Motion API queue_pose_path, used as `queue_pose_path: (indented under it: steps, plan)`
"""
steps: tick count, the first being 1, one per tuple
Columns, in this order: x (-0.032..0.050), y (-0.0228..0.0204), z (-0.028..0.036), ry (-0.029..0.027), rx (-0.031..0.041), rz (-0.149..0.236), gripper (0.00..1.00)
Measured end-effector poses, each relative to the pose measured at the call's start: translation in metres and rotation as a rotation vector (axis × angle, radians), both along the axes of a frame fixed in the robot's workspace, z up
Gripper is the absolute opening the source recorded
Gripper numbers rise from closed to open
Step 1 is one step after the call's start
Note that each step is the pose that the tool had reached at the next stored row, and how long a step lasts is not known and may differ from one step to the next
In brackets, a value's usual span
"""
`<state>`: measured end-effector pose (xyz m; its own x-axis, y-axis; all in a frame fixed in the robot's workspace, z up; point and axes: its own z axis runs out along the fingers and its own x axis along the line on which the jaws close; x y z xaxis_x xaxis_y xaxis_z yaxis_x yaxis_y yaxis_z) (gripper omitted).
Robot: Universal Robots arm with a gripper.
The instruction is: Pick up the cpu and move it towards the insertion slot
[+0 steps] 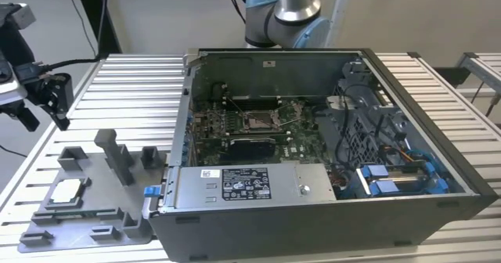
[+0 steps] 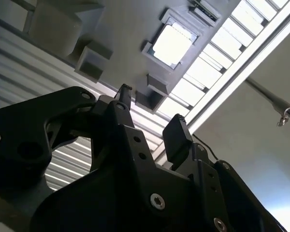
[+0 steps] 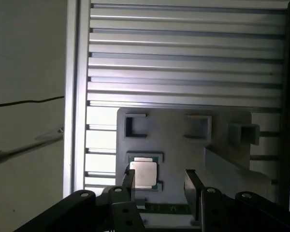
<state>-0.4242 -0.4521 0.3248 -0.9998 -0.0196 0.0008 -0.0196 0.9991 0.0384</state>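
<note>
- The table (image 1: 133, 81) is ribbed aluminium, its long parallel slats running across the exterior view.
- The case (image 1: 313, 228) is a dark grey sheet-metal box. It lies open-topped at that view's centre and right, with a green board on its floor.
- The tray (image 1: 86, 216) is matte grey plastic with upright blocks and square pockets. It rests on the slats at the exterior view's lower left, just beside the case.
- The gripper (image 1: 44, 117) is black, angular and bolted, and hangs at the upper left, well apart from the tray. In the first wrist view its fingers (image 3: 129, 180) stand spread, with nothing between them.
- The slot (image 1: 259, 120) is a square with a shiny frame and pale centre, set mid-board.
- The cpu (image 1: 67, 191) is a flat, silvery square lying in a tray pocket at the lower left.
</note>
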Motion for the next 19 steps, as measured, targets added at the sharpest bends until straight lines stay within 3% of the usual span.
queue_pose_path:
  steps: [12,19]
  plan:
    - [-0.0078,0.0000,-0.0219,0.0000,0.0000,0.000,0.00]
    - [-0.0082,-0.0002,-0.0345,0.0000,-0.0001,0.000,0.00]
